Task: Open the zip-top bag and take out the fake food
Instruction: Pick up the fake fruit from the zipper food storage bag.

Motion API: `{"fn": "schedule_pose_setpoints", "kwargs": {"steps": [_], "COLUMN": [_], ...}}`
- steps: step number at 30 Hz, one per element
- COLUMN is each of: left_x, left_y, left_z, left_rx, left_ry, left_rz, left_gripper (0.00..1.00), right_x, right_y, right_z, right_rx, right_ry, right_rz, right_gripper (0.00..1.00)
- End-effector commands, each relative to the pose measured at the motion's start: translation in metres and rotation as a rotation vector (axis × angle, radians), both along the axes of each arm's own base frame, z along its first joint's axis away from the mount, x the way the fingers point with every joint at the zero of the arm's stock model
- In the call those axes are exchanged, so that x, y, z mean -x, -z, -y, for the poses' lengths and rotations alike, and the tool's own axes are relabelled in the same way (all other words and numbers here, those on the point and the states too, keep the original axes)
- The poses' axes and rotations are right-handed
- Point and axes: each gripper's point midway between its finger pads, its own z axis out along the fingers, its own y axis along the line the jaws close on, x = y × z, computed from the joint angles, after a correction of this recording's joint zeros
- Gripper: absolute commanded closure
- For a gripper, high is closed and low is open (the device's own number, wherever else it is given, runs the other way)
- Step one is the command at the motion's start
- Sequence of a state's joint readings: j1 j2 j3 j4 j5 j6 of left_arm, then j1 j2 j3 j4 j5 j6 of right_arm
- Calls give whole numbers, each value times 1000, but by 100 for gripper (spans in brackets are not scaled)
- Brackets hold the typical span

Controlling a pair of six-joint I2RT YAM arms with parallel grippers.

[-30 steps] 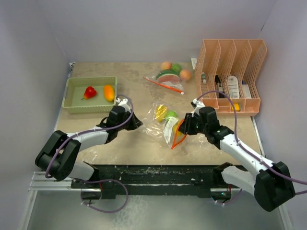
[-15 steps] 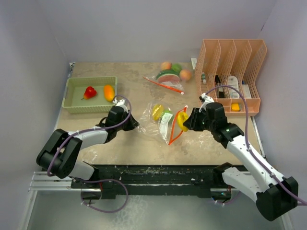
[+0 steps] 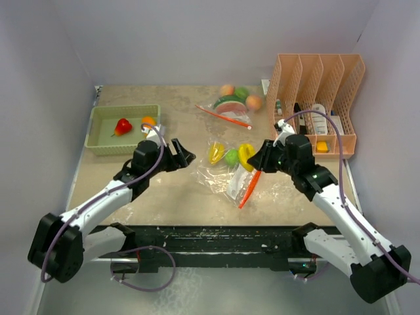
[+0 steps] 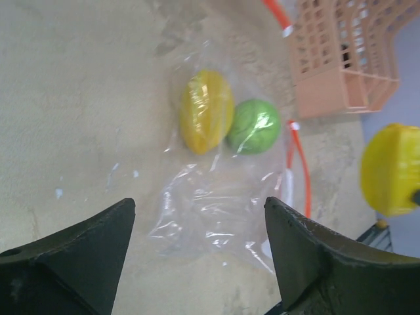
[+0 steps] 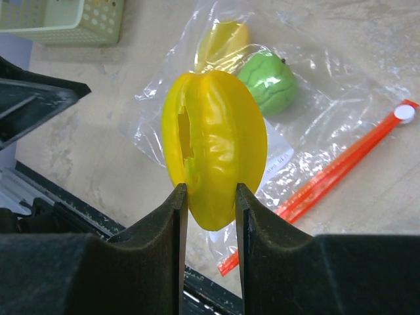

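Fingers (image 5: 172, 262) of your right gripper (image 5: 210, 195) are clamping a yellow ribbed fruit (image 5: 213, 151) across its lower half and holding it aloft over the zip-top bag (image 5: 308, 125). Your left gripper (image 4: 198, 209) is hovering with its jaws standing wide apart, gripping nothing. Greatest risk, in my judgement: the bag is lying unrestrained, so any reach into it is likely dragging the film along rather than freeing the contents. Next: you are pinching a glossy, tapering surface on a narrow bite, and a quick swing is liable to be twisting the fruit out of the grip. Least: the two pieces inside the bag are sitting loose and may be rolling away from the mouth. As to appearance, the bag is lying flat and crumpled, its clear film carrying an orange zip strip (image 5: 341, 172) along the edge nearest your right arm. The held fruit is showing smooth and shiny, apparently free of film. A yellow piece (image 4: 205, 111) and a green piece (image 4: 254, 126) are resting side by side, touching, under the plastic.
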State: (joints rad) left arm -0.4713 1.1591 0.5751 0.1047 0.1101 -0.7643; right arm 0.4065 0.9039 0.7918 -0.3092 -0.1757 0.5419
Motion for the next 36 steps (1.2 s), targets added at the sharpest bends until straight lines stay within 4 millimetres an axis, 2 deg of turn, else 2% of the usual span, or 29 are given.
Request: {"fn": "schedule_pose_setpoints", "kwargs": {"steps": [1, 3, 6, 9, 13, 15, 22, 28, 32, 36], "left_x": [1, 4, 8, 12, 19, 19, 13, 14, 15, 14], "left_y": [-67, -80, -86, -84, -95, -101, -120, -120, -122, -131], "left_z": [8, 16, 37, 65, 107, 119, 123, 129, 133, 126], "left_rx": [104, 155, 233, 274, 265, 257, 289, 342, 379, 390], "left_ry": [37, 79, 159, 218, 312, 335, 327, 343, 356, 325], "left_rz": [145, 176, 185, 198, 254, 278, 354, 373, 384, 416], "left_gripper": [15, 14, 14, 14, 10, 9, 7, 6, 15, 27], "right_x": [-15, -17, -18, -19, -17, -16, -6, 3, 7, 9], "right_y": [-24, -22, -24, -29, -38, -42, -40, -44, -49, -46], "right_z": [-24, -36, -52, -68, -85, -88, -92, -98, -103, -107], "right_rx": [-105, -150, -202, -223, -256, -266, -287, -337, -363, -367], "right_ry": [-74, -109, -144, -173, -212, -223, -254, -302, -343, -370], "right_rz": [92, 78, 81, 84, 91, 95, 81, 84, 95, 86], "right_gripper": [77, 77, 77, 77, 77, 76, 76, 75, 75, 75]}}
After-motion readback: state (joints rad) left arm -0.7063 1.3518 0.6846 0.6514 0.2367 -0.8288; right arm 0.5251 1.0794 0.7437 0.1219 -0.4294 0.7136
